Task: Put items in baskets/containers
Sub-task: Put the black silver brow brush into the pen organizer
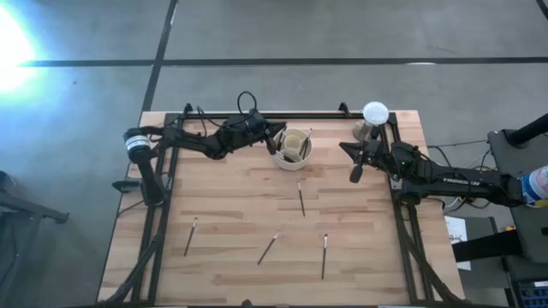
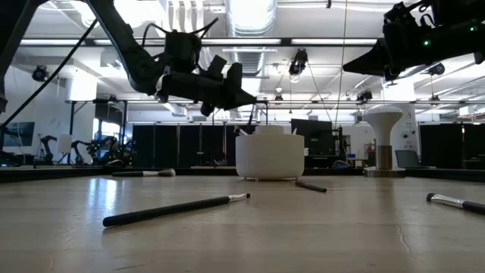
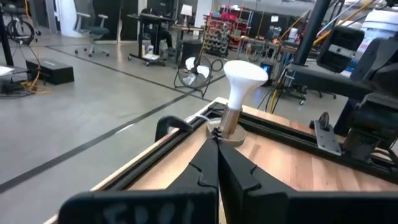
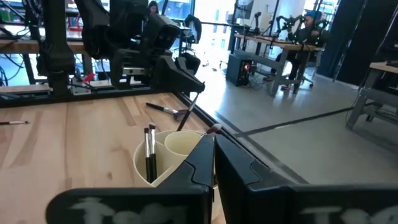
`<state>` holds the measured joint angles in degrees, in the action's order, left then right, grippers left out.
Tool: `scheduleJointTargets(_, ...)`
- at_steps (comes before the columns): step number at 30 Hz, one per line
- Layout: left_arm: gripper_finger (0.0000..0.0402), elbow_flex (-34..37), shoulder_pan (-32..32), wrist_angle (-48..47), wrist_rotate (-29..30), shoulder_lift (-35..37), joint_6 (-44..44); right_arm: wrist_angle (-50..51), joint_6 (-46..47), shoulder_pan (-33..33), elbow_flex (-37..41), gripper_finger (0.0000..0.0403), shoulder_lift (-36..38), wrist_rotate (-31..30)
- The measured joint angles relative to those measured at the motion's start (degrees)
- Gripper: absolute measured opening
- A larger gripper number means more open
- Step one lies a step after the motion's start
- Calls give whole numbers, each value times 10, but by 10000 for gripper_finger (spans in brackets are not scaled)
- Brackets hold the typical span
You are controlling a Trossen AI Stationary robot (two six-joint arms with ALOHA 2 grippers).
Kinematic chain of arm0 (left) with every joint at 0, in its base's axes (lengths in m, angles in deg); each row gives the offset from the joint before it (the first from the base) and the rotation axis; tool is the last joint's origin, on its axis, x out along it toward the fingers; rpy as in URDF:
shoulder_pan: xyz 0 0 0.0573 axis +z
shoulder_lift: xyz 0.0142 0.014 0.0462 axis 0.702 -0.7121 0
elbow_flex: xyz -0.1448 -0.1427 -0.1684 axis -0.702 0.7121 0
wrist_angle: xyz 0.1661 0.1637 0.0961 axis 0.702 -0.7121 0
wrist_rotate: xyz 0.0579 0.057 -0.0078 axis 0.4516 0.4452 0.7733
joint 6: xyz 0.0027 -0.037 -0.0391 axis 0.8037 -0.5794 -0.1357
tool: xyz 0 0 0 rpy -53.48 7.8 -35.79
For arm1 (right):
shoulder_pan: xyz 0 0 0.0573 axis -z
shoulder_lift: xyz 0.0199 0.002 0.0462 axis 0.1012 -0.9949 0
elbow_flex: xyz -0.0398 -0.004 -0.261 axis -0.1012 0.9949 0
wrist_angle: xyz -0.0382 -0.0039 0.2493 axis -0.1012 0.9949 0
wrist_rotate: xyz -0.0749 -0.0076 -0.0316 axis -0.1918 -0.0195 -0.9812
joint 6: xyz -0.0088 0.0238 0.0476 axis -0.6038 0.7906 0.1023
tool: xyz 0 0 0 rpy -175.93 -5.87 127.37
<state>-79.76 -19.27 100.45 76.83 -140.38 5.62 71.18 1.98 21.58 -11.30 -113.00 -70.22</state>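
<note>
**Cream holder at twelve o'clock, five brushes loose on the desk**

Cream-coloured and round, the holder [image 1: 293, 147] stands near the far edge of the wooden desk [image 1: 223, 214], at about twelve o'clock from its centre, with a few brushes already upright in its compartments [image 4: 150, 152]. The left gripper [image 1: 276, 137] hangs just above the holder's nine o'clock rim, fingers pressed together on a thin brush [image 4: 188, 109] that slants down toward the cup — its tip is over or inside the rim; which compartment cannot be told. The right gripper [image 1: 354, 162] hovers at three o'clock from the holder, well apart from it, fingers closed with nothing between them.

Five more brushes lie flat on the desk: one [image 1: 301, 198] just at six o'clock of the holder, one [image 1: 190, 237] toward eight o'clock, one [image 1: 268, 248] near the middle front, one [image 1: 324, 255] at five o'clock, and one under the left arm near the far edge. A white globe on a stand [image 1: 373, 116] sits at the far right corner — behind the right gripper.
</note>
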Motion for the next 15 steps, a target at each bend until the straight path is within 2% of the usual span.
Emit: scheduleJointTargets(15, 2, 0, 13, -67, 4, 4, -38, 0, 62, 0, -5, 8, -50, 0)
